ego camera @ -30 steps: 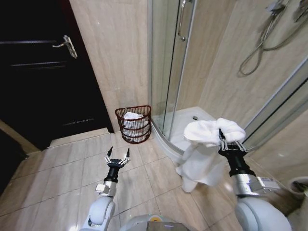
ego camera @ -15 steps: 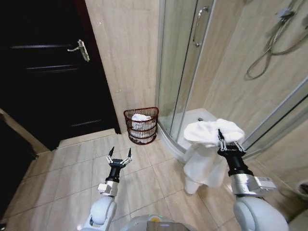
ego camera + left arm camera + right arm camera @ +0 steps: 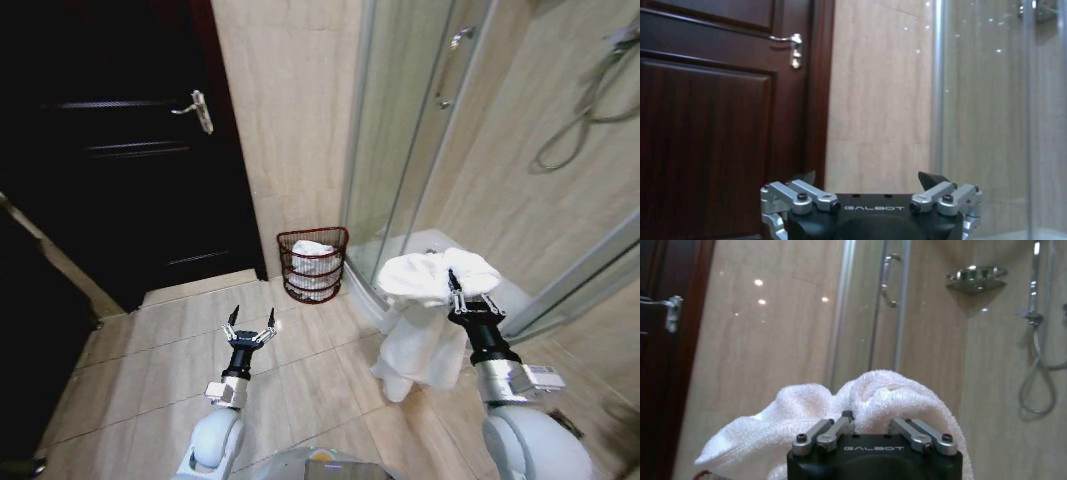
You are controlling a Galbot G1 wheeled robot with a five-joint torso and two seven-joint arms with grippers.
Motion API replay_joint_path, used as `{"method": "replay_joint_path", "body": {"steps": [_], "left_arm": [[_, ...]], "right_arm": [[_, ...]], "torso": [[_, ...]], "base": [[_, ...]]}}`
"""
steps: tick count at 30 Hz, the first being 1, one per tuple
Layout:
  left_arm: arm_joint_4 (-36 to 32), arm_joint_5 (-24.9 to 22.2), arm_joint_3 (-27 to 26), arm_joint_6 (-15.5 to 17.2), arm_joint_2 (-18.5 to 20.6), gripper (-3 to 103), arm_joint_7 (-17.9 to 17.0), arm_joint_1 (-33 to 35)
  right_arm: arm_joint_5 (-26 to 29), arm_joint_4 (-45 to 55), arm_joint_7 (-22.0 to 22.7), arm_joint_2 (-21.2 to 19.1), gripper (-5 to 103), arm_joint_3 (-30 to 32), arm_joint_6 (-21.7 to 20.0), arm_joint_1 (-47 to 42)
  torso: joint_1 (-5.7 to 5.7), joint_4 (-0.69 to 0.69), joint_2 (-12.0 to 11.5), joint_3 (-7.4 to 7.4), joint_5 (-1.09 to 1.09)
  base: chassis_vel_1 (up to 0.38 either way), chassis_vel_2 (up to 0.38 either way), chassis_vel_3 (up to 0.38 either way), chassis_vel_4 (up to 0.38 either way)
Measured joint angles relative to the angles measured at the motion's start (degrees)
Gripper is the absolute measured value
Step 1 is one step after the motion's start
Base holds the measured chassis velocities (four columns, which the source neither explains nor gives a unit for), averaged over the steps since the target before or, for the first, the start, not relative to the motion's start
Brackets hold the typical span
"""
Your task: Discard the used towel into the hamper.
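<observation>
Towel (image 3: 425, 310) not yet discarded: I am gripping it in my right gripper (image 3: 455, 293), fingers clamped on its bunched top, arm raised, cloth draping down. Hamper (image 3: 313, 264) is standing on the floor at the wall's foot beside the shower enclosure (image 3: 400, 180). Left gripper (image 3: 249, 327) is idling low, fingers apart.

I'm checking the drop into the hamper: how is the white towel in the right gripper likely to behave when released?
Probably floppy: the towel bunches over the right gripper and hangs in loose folds below it. It looks light for its bulk, held by a single pinch. It may snag on the rim of the hamper, which already holds white cloth. The left gripper hovers open over the floor.
</observation>
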Motion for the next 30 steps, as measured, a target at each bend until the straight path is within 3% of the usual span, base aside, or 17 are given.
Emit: {"method": "replay_joint_path", "body": {"steps": [12, 30], "left_arm": [[0.00, 0.00, -0.04, -0.05, 0.01, 100, -0.02, 0.02], [-0.02, -0.01, -0.03, -0.08, 0.00, 100, 0.01, 0.01]], "right_arm": [[0.05, 0.00, -0.01, 0.00, 18, -0.02, 0.00, -0.01], [0.11, 0.00, 0.01, 0.00, 18, 0.00, 0.00, -0.02]], "torso": [[-0.06, 0.01, -0.19, -0.13, -0.04], [-0.16, 0.00, -0.43, -0.28, -0.02]], "base": [[0.162, 0.152, -0.066, -0.070], [0.000, 0.000, 0.000, 0.000]]}}
